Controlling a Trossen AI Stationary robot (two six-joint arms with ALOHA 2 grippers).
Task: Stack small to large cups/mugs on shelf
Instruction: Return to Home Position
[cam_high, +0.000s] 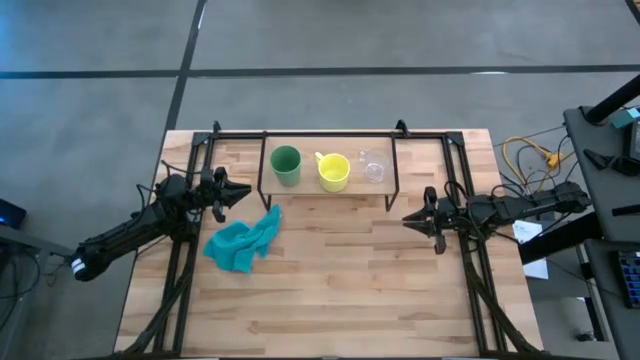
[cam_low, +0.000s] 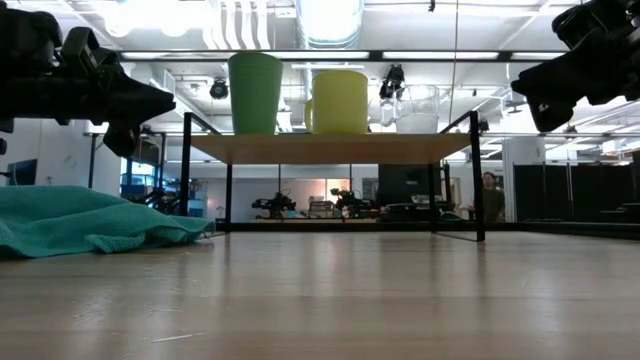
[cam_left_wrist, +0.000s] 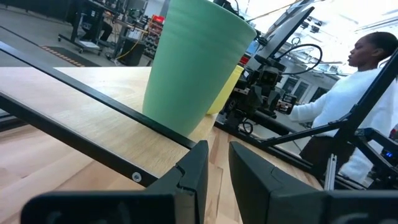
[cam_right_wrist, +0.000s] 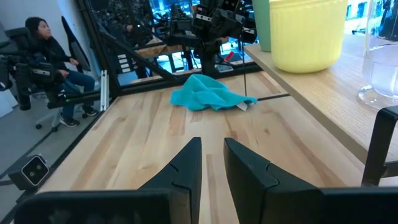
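Three cups stand upright in a row on the shelf (cam_high: 330, 187), a light plank on thin black legs at the table's far side. The green cup (cam_high: 286, 165) is on the left, the yellow handled mug (cam_high: 333, 171) in the middle, the clear glass cup (cam_high: 374, 168) on the right. In the low view the green cup (cam_low: 255, 92), yellow mug (cam_low: 340, 100) and glass (cam_low: 418, 108) rest by their bases on the plank (cam_low: 330, 148). My left gripper (cam_high: 246, 192) hangs shut left of the shelf, near the green cup (cam_left_wrist: 193, 68). My right gripper (cam_high: 406, 221) hangs shut right of the shelf, near the glass cup.
A crumpled teal cloth (cam_high: 243, 243) lies on the tabletop in front of the shelf's left end, below my left gripper. Black frame rails run along the table's left, right and far sides. Bare wood spreads toward the near edge. A person sits beyond the table (cam_right_wrist: 50, 62); another stands (cam_left_wrist: 348, 106).
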